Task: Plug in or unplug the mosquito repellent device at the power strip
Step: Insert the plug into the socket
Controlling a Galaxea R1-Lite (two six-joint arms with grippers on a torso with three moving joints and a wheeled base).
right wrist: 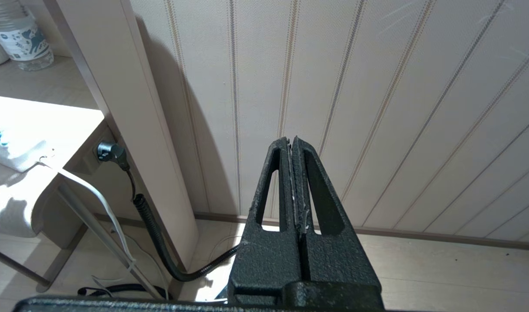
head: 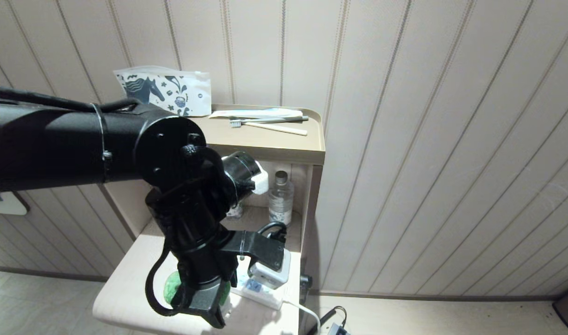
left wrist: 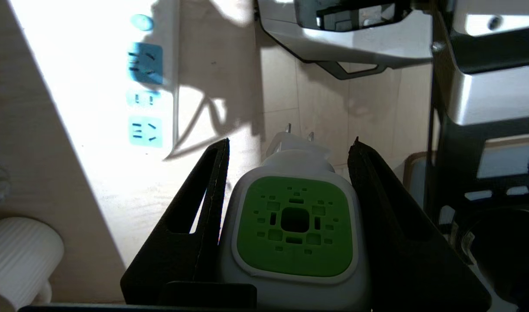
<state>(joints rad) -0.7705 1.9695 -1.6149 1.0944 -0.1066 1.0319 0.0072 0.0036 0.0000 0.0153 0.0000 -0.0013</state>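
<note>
The left end effector (left wrist: 290, 147) grasps the mosquito repellent device (left wrist: 294, 225), its rounded green-and-white plastic body between the black fingers, prongs bare in the air, beside the power strip (left wrist: 145, 86). The flat white strip lies on the pale wooden desk (head: 125, 279). The right end effector (right wrist: 292, 147) is clenched empty, away near the panelled wall.

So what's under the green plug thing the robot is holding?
Under the plug thing, gripped by the left gripper, you see floor, with its two prongs bare. Its body hides whatever lies directly below.

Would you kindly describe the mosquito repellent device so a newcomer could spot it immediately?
Start at the pale bedside table carrying the white power strip. Beside the strip, the left gripper holds the mosquito repellent device between its black fingers. Unlike anything nearby, it has a green vented face and two bare metal prongs.
</note>
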